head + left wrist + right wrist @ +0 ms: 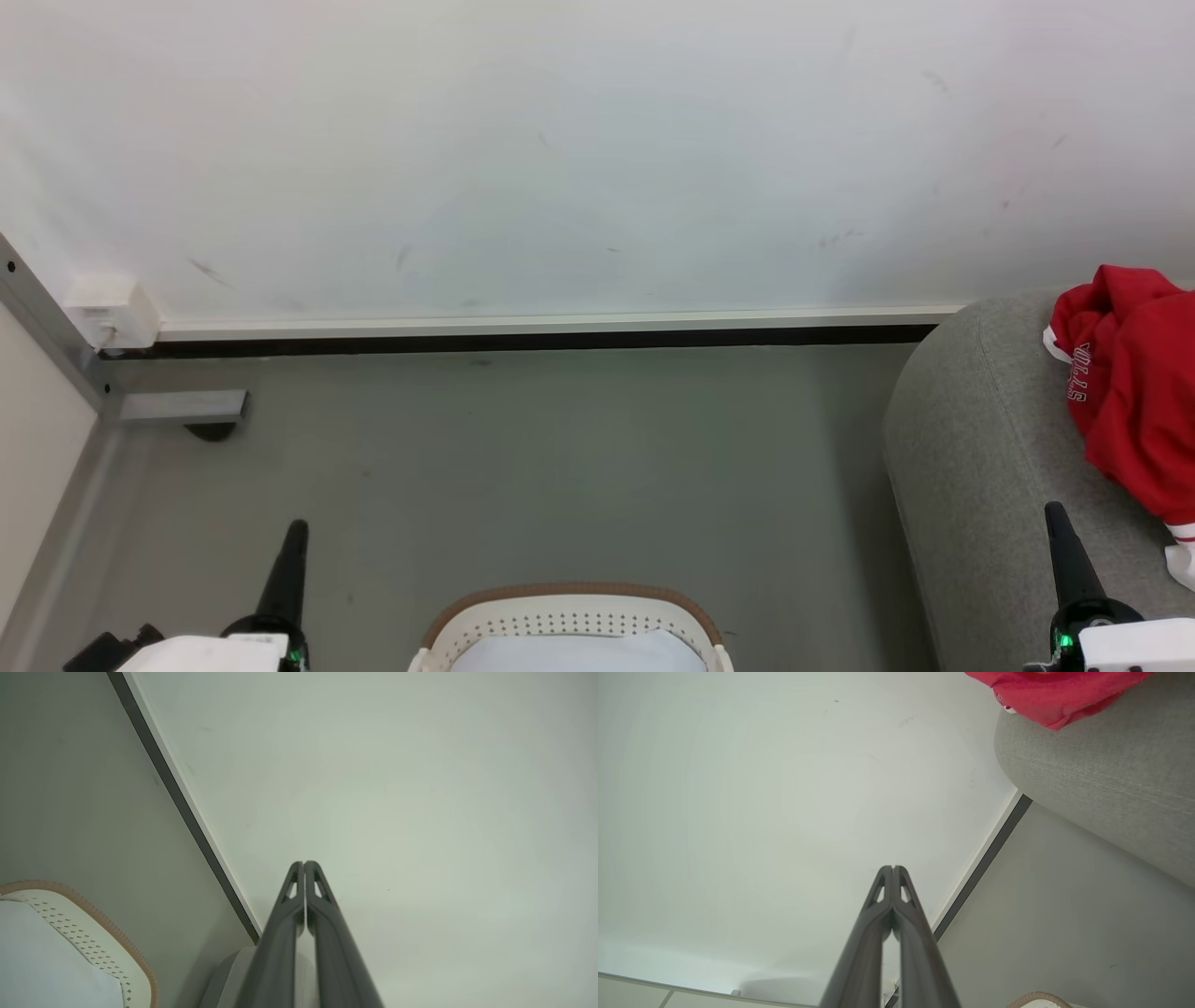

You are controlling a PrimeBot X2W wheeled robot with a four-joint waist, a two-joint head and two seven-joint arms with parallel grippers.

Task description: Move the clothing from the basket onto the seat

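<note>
Both arms are hanging low at the bottom of the head view; the left gripper is pointing up at the lower left over the grey floor, and the right gripper is pointing up at the lower right over the seat. Each wrist view is showing its own fingers pressed together tip to tip, the left gripper and the right gripper both closed on nothing.

The clothing is lying bunched on the seat at the right edge of the frame, red with white trim and some white lettering; in the right wrist view the clothing is drooping over the seat's rounded edge at the upper right. The basket is sitting on the floor at the bottom centre, well apart from the garment; the part of its inside that I can see is looking pale, with no red, though the nearer part is cut off by the frame.

I am judging the job close to finished, if not finished. The risks as I see them: the fabric hanging over the padded edge could be slipping to the floor under its own weight; the right gripper, being near the white hem, could be snagging it on any sideways swing and dragging it off; and a garment could be sitting unseen in the hidden part of the basket.
</note>
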